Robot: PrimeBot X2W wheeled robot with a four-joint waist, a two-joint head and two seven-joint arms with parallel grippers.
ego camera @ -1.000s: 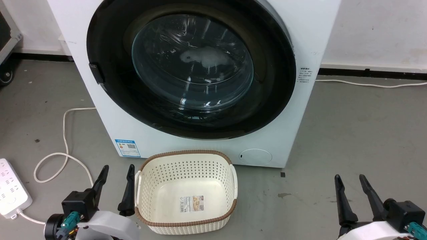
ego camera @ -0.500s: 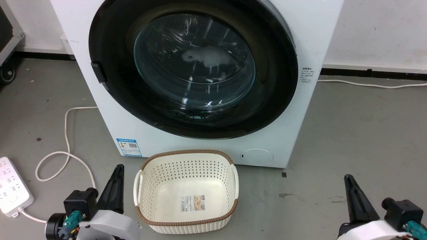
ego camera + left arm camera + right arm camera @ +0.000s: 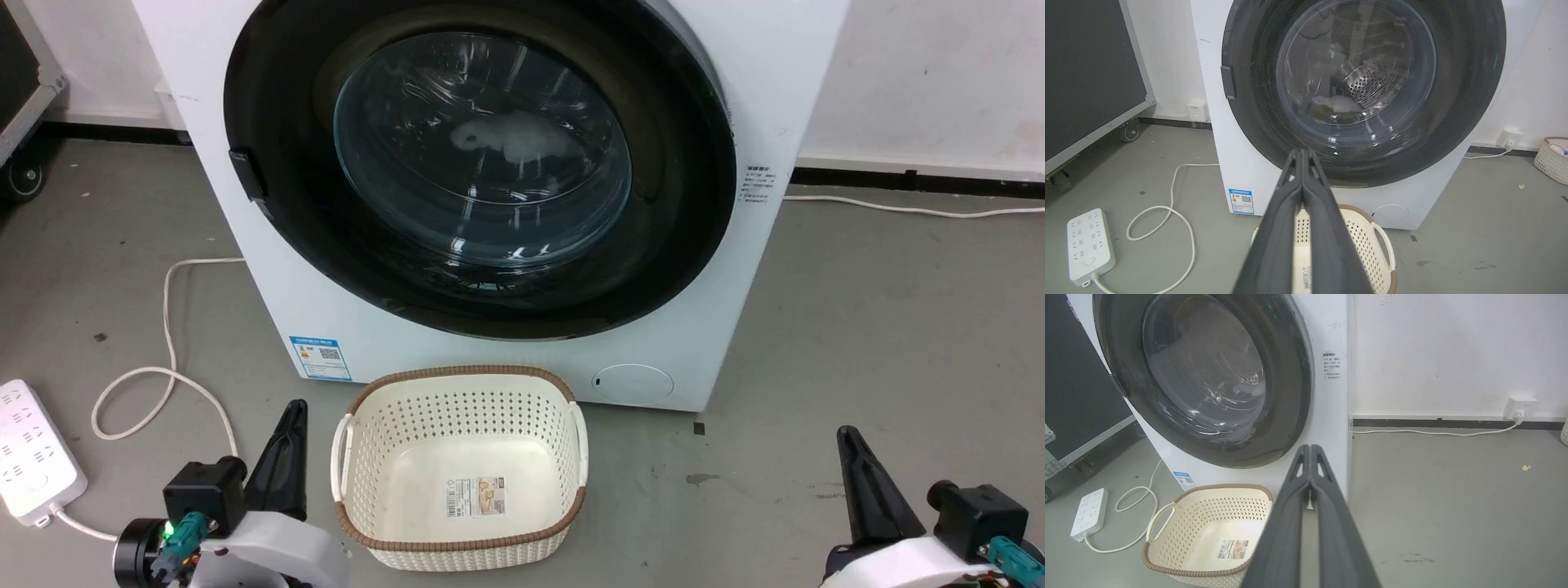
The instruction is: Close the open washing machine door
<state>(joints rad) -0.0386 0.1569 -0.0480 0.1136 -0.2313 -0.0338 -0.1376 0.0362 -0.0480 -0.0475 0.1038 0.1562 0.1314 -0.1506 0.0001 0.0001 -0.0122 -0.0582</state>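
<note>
Tally by kind.

- Washing machine (image 3: 294, 310): 1, far centre.
- Washing machine door (image 3: 678, 245): 1, with 1 latch tab (image 3: 247, 174) on its left rim.
- Labels on the machine front: 2. The blue label (image 3: 321, 358) is low left and the text label (image 3: 757, 184) is on the right.
- Round cover (image 3: 633, 382): 1, low right.
- Baskets: 2. The cream basket (image 3: 461, 371) is near centre, with 1 sticker (image 3: 475, 496) inside. The second basket (image 3: 1551, 161) is far right.
- Power strip (image 3: 33, 457): 1, near left.
- White cables: 2. The looped cable (image 3: 167, 327) is on the left and the wall cable (image 3: 898, 208) is far right.
- Wall sockets: 2, the left socket (image 3: 1198, 111) and the right socket (image 3: 1511, 136).
- Black case (image 3: 1086, 61): 1, far left, with 2 casters (image 3: 1129, 131) visible.
- Grippers: 2, the left gripper (image 3: 292, 412) and the right gripper (image 3: 847, 437).
</note>
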